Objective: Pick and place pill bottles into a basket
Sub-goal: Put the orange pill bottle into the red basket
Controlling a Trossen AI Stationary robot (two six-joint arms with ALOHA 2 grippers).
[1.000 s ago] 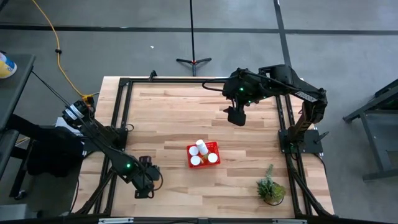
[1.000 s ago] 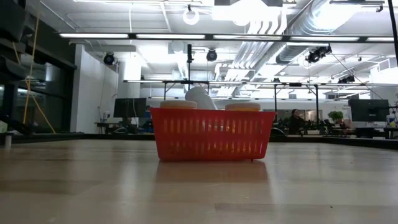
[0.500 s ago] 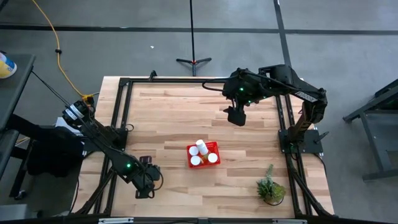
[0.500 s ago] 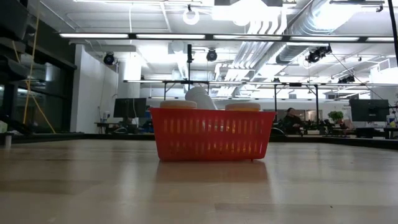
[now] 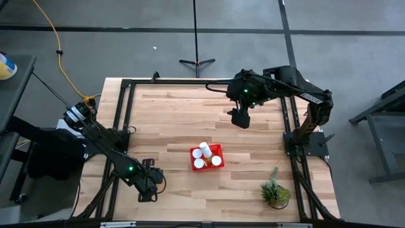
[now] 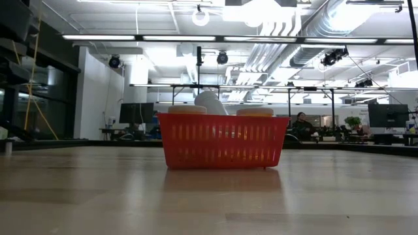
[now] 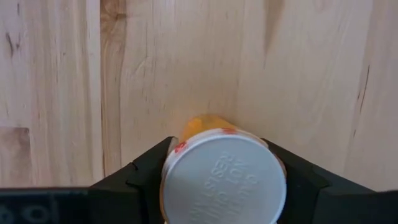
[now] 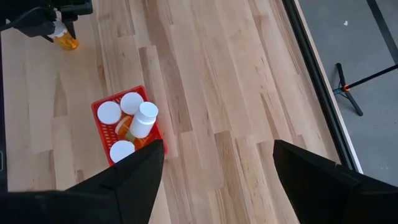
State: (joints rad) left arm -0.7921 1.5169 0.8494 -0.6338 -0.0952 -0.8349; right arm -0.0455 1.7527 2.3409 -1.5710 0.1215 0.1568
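A pill bottle (image 7: 222, 177) with a white cap and orange body stands near the table's front left corner, with my left gripper (image 5: 147, 194) over it, fingers on either side of its cap. The right wrist view shows the same bottle (image 8: 67, 42) under that gripper. The red mesh basket (image 5: 218, 149) sits mid-table and holds several white-capped bottles (image 8: 132, 102), one lying on top of the others (image 8: 143, 119). My right gripper (image 8: 217, 186) hangs open high over the table's far right part, with nothing between its fingers. My left gripper has the bottle's white cap (image 7: 180, 163) between its two fingers, one on each side of the cap's rim. The fingers come steeply from above. The orange body (image 7: 202, 124) points down from the cap to the wood; the cap hides its bottom.
A small green potted plant (image 5: 276, 193) stands near the table's front right corner. Black frame rails (image 5: 123, 120) run along the table's left, right and far edges. Bare wood lies between the left gripper and the basket (image 6: 222, 140).
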